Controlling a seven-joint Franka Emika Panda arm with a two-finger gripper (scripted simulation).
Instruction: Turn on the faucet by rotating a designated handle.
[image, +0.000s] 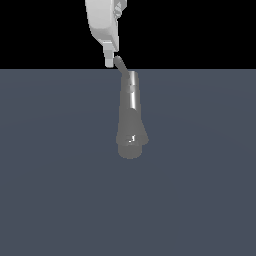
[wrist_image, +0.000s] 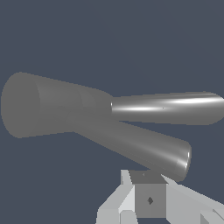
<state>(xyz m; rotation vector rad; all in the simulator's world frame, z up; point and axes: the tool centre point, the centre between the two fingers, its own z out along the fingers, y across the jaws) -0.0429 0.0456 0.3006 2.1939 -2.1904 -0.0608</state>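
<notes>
The grey metallic faucet (image: 131, 122) stands on the floor, with a wide base and a narrow shiny upper cylinder. The thin grey handle (image: 120, 65) sticks out from its top cap, slanting toward the exterior view's left. My white gripper (image: 110, 61) hangs just left of the handle's tip, close beside it; I cannot tell if it touches. Its fingers look pressed together and hold nothing. In the wrist view the faucet body (wrist_image: 52, 109) spreads across the frame, and the handle (wrist_image: 148, 151) ends just in front of my gripper (wrist_image: 148, 199).
A flat dark grey floor (image: 55, 190) surrounds the faucet in both views. A black background lies behind the arm in the exterior view. Nothing else shows.
</notes>
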